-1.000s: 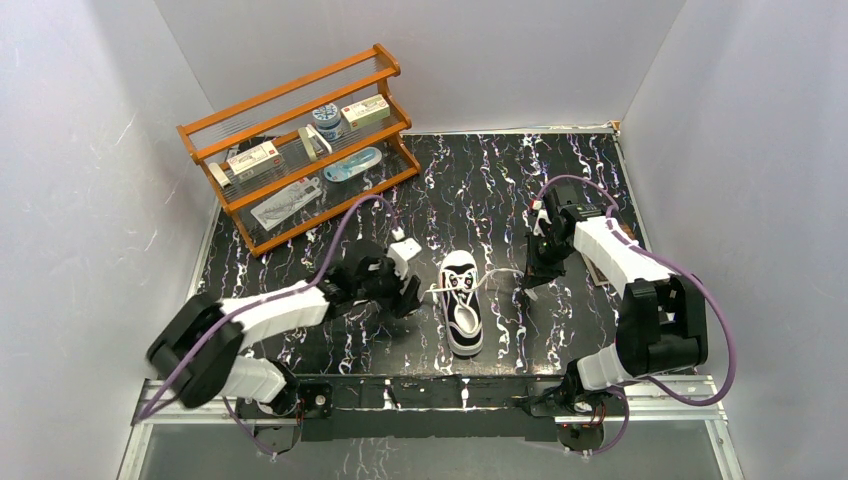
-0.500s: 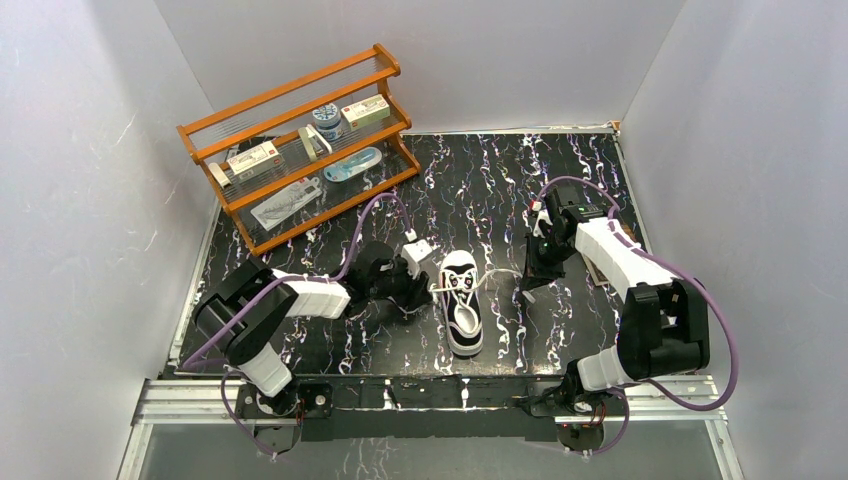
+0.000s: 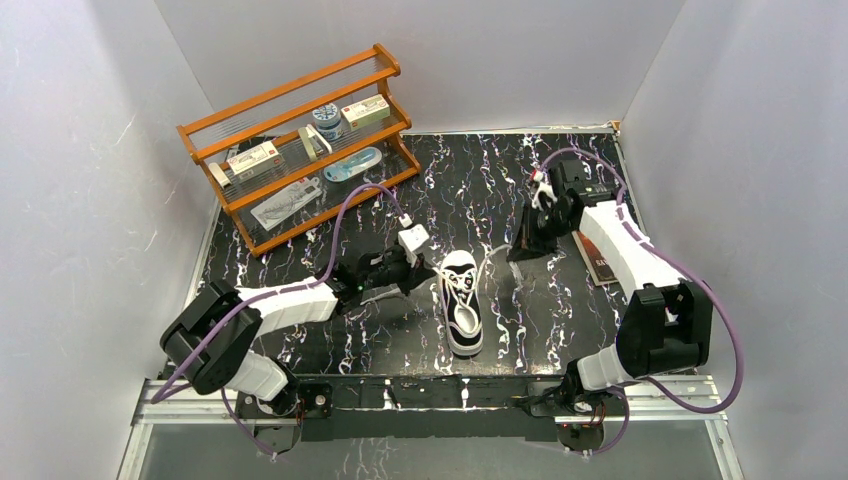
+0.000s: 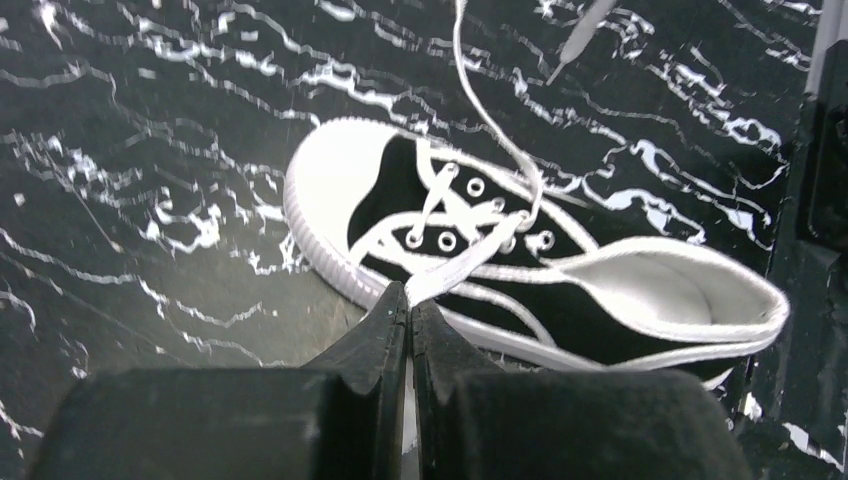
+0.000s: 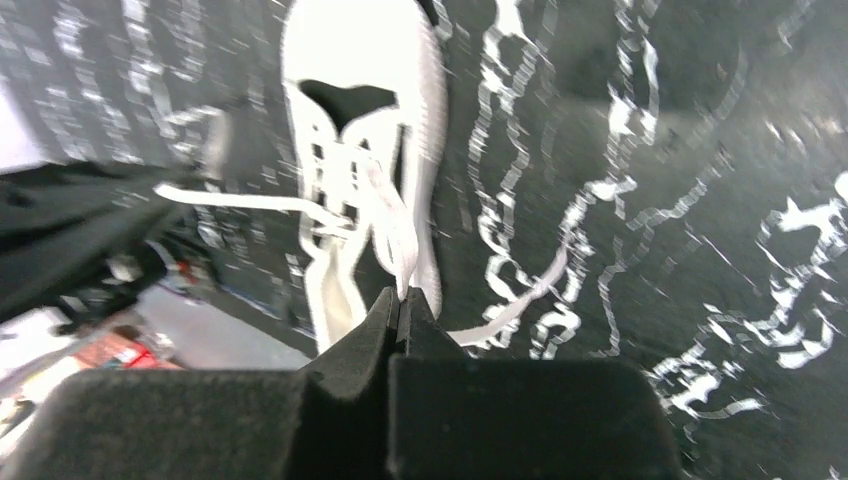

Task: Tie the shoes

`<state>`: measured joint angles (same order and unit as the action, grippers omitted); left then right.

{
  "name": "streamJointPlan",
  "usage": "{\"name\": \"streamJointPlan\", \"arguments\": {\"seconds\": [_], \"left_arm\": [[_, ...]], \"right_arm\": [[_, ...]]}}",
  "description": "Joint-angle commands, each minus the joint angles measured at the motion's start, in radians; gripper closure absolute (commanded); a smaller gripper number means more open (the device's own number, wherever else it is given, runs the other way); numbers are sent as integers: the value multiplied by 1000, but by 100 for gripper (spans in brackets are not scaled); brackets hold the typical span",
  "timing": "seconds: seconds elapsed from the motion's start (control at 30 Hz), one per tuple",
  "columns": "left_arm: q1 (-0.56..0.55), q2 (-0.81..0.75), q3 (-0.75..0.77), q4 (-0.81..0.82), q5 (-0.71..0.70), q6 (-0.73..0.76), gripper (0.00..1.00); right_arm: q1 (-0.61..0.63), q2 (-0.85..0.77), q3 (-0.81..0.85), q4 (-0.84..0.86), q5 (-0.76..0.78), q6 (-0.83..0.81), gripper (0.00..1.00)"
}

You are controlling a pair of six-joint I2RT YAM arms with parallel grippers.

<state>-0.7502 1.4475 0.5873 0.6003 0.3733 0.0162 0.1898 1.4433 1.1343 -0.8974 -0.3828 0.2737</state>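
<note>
Roughly at the middle of the black desk (image 3: 470, 180), whose glossy top is veined with white marble-like streaks, lies the sneaker (image 3: 461, 300). It is a small low-top of matte black canvas with a rounded white rubber toe cap, a ribbed white sole band and a pale lining inside the oval opening. It rests flat on its sole between the two arms, with the toe pointing away from their bases. Metal-ringed eyelets run in two rows up the front, and flat, woven white laces (image 4: 468, 262) cross between them. The left pincer (image 4: 410, 300), just beside the shoe's left flank, has its blunt, dull black fingers pressed together on one flat strand that comes straight off the eyelets. A second strand curves away over the desk and ends in a stiff tip. The right pincer (image 5: 402, 300) is off to the shoe's right and farther back. Its wedge-shaped fingers are likewise squeezed together on a strand that stretches loosely from the eyelets, and a short loose tail of lace hangs in the air from them. The right wrist view is blurred, so finer texture there cannot be made out. At the back left stands a tiered orange wooden rack (image 3: 290, 92) with slim rails, holding small boxes and packets.
</note>
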Motion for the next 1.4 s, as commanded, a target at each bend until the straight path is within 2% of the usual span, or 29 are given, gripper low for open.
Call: {"name": "streamJointPlan", "arguments": {"seconds": [0.0, 0.07, 0.17, 0.27, 0.53, 0.6, 0.7, 0.9, 0.97, 1.1, 1.27, 1.37], "left_arm": [[-9, -21, 45, 56, 37, 47, 100], [-14, -1, 51, 84, 65, 43, 100], [-21, 13, 29, 169, 82, 21, 100], [-35, 27, -4, 232, 87, 19, 100], [-62, 47, -47, 312, 123, -7, 100], [-63, 26, -74, 310, 90, -44, 100], [-62, -36, -117, 263, 3, -72, 100], [-61, -123, -174, 99, -135, -86, 100], [-62, -143, -207, 93, -140, -80, 100], [-62, -177, -268, 100, -124, -109, 100], [-62, -180, -319, 90, -92, -147, 100], [-62, -187, -365, 140, -108, -183, 100]], "right_arm": [[-5, 25, 139, 74, -198, 171, 100], [-4, 38, 145, 150, -267, 278, 100], [0, 48, 80, 394, -407, 511, 100], [32, 56, 2, 656, -455, 693, 100], [164, 138, -15, 935, -397, 843, 100], [161, 119, -20, 904, -361, 826, 100], [118, 48, -5, 710, -247, 721, 100], [-7, -140, -35, 171, 207, 527, 100], [-20, -158, -67, 69, 326, 480, 100], [-21, -193, -170, 71, 457, 457, 100], [-32, -127, -237, 14, 595, 476, 100], [-40, -97, -298, 23, 698, 469, 100]]}}
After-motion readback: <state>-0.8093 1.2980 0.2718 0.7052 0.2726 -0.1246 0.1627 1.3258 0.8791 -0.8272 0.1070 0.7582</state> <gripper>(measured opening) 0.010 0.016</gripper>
